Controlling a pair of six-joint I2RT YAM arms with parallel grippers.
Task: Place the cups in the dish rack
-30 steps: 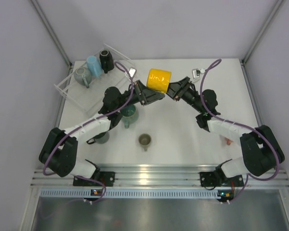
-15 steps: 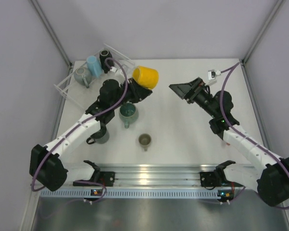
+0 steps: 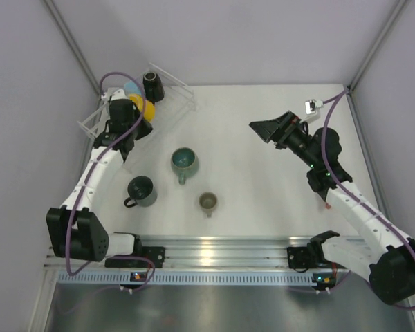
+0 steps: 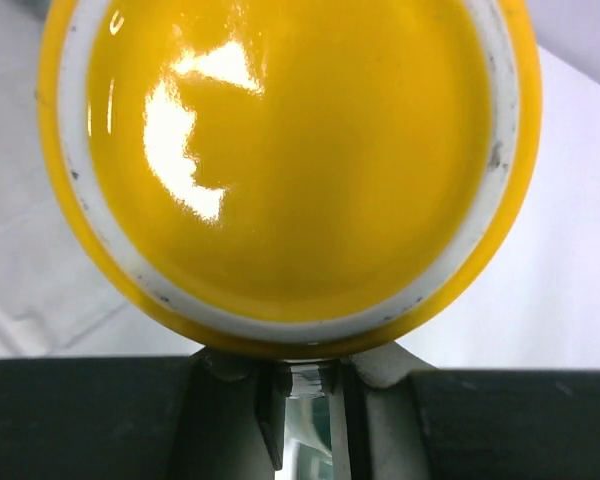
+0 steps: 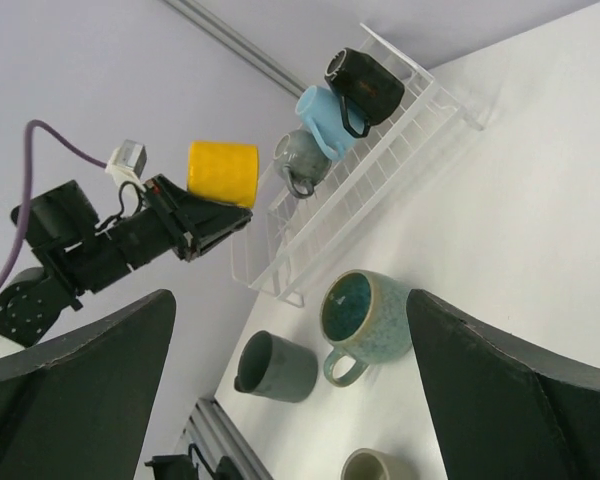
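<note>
left gripper [image 4: 302,372] clamped on yellow cup [image 3: 146,111] over dish rack [image 5: 375,165] far left, right gripper [image 3: 261,128] spread wide, empty, above counter [image 3: 263,187] right

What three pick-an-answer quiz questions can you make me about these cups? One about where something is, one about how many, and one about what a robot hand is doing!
1. Where is the yellow cup?
A. On the table beside a teal cup
B. Held up by the left gripper at the dish rack
C. In the other arm's fingers

2. How many cups already sit in the dish rack?
A. One
B. Six
C. Three

3. How is the right gripper?
A. Open and empty
B. Shut on a black cup
C. Shut on a spoon

Answers:
1 B: the left wrist view shows the fingers pinching its handle, and the right wrist view shows it by the rack.
2 C: the black cup, light blue cup and grey cup are inside.
3 A: its fingers are spread apart with nothing between them.
</note>
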